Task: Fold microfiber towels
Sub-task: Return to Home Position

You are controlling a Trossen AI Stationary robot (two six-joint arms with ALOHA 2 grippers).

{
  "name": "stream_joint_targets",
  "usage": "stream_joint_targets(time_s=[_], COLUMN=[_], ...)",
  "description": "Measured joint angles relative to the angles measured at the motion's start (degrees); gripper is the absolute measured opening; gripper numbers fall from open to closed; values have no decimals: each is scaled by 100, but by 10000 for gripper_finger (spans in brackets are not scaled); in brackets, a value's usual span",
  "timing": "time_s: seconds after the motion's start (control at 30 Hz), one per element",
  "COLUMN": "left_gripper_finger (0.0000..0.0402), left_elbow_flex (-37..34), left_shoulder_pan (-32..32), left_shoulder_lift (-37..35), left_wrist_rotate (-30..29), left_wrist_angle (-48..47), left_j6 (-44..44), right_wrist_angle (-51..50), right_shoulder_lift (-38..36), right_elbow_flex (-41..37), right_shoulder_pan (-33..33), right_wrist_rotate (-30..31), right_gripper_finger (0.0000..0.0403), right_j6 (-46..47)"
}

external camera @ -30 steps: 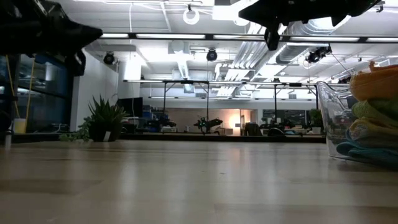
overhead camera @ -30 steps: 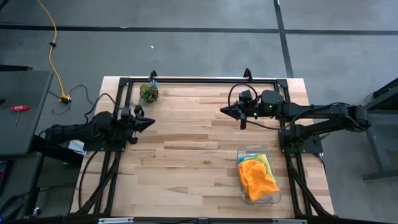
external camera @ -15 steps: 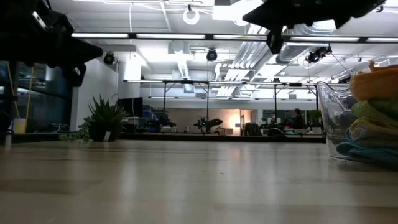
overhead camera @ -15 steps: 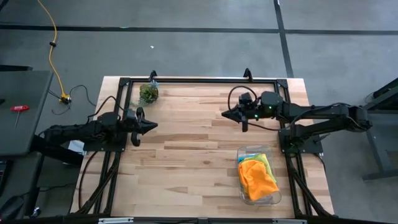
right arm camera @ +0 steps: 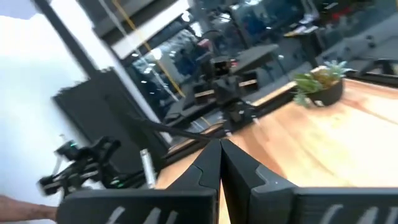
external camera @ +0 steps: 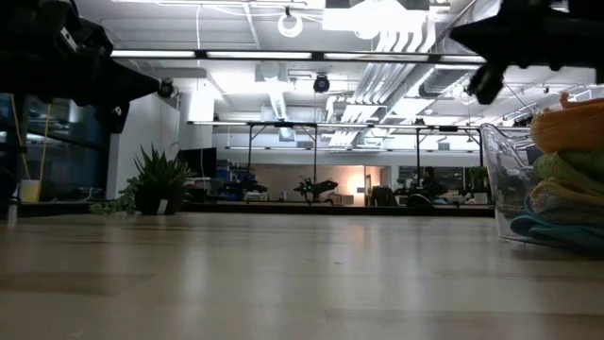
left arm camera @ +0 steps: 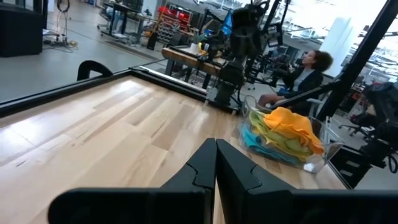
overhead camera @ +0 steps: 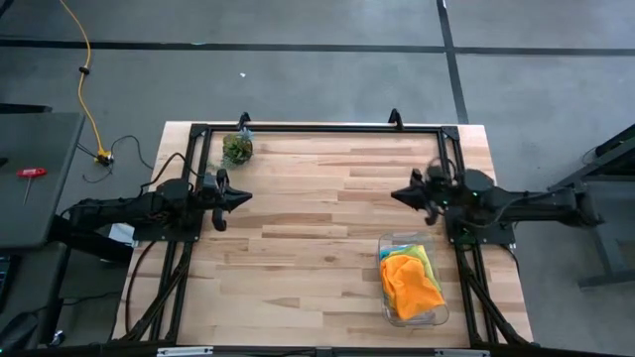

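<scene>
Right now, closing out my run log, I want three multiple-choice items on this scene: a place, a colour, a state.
1. The clear plastic bin stands: A on the right arm side; B on the left arm's side; C mid-table.
2. The topmost soft microfiber towel is: A teal; B orange; C grey.
3. The left arm's dark pincer is: A open; B shut on a towel; C shut, empty.
A: the high view shows it on that half. B: orange lies uppermost in the bin. C: its fingers meet, nothing between.

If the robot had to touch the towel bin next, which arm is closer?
Right. The right gripper hangs near the bin; the left gripper is far off on the other side.
</scene>
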Motion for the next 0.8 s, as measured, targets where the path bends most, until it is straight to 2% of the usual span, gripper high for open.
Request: stream_joint_targets(time_s=[0.17, 0.33, 0.5, 0.6, 0.8], left_gripper_finger=[0, 0, 0, 0, 0], left_elbow_flex=[0, 0, 4, 4, 4], left_shoulder_pan=[0, 0, 0, 0, 0], left_shoulder_lift=[0, 0, 19, 33, 55], left_wrist_rotate=[-4, -10, -15, -11, -15], left_wrist_angle=[0, 0, 25, 58, 43], left_j6=[9, 5, 0, 6, -1], right_wrist_angle=[-386, -1488, -2192, -2894, -2994], right_shoulder_lift=[-1411, -2717, -2670, -2734, -2666], right_elbow_flex=[-580, -757, -722, -737, -770], right_shoulder_pan=[344, 450, 448, 448, 448], right_wrist_rotate=[44, 61, 132, 473, 971], right_gripper_finger=[0, 0, 0, 0, 0], right_j6=[-2, -229, -653, -910, -1393])
